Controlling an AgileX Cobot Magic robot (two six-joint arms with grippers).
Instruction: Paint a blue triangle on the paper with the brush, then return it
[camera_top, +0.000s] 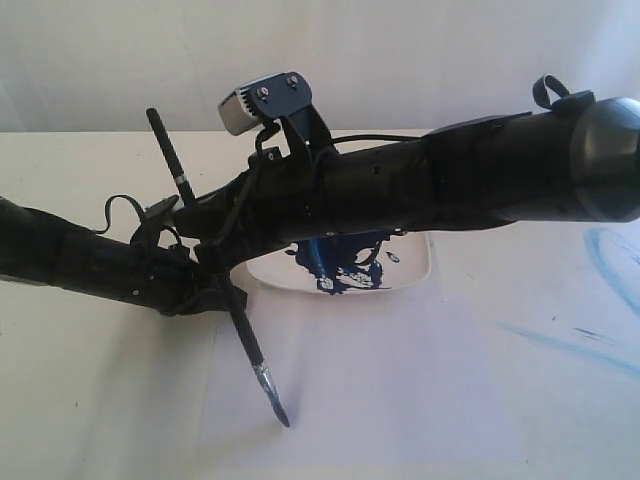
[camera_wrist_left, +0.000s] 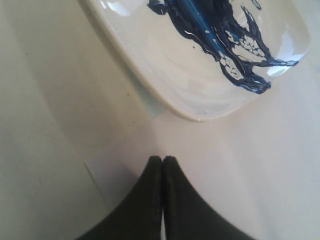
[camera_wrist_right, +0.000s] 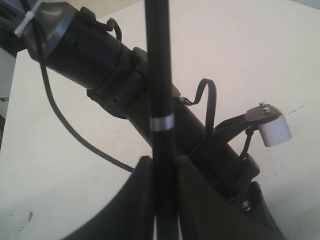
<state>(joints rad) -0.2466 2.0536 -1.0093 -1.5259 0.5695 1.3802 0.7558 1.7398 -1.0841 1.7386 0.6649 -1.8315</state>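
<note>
brush (camera_top: 250, 345): tilted, tip down at paper (camera_top: 400, 390), near-left of plate (camera_top: 290, 282); contact unclear. right gripper (camera_wrist_right: 161, 162): clamped on handle. left gripper (camera_wrist_left: 163, 159): closed, empty. suggested handling: press lightly, pull straight, even strokes, corners joined, tilt steady.

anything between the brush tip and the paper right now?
Nothing visible. The brush, gripped by the right gripper, points its tip down at bare paper near the plate.

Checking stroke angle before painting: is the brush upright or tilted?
Tilted. In the exterior view the brush slants, handle end up and away, blue tip low over the paper; the right fingers clamp its handle.
</note>
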